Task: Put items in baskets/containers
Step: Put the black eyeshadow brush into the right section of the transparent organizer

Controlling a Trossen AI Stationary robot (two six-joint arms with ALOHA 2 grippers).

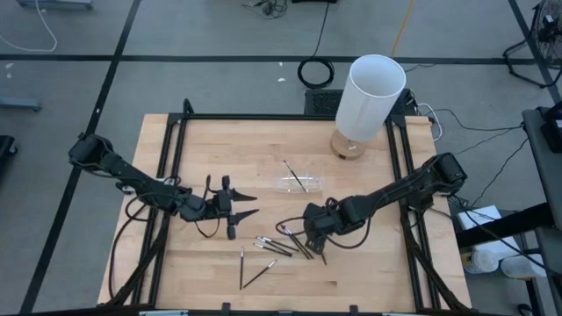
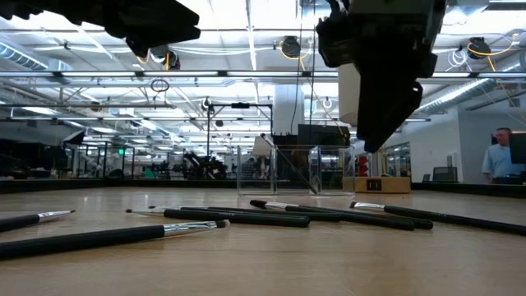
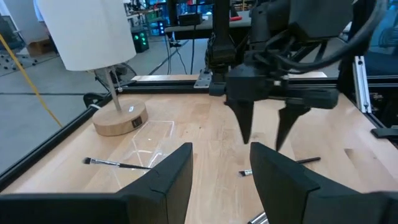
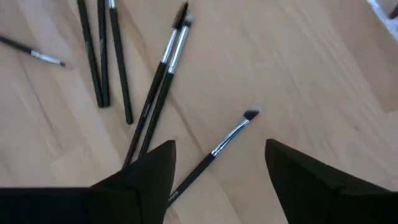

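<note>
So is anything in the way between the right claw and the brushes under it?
Nothing visible. The right gripper is open just above the brushes, with one brush lying between its fingers on bare table.

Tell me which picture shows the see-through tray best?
The high view: the clear tray lies flat in front of the white cylinder, whole outline visible, one brush resting across it. The low view shows it edge-on, far back. The left wrist view shows it faintly beside the wooden base. The right wrist view misses it.
</note>
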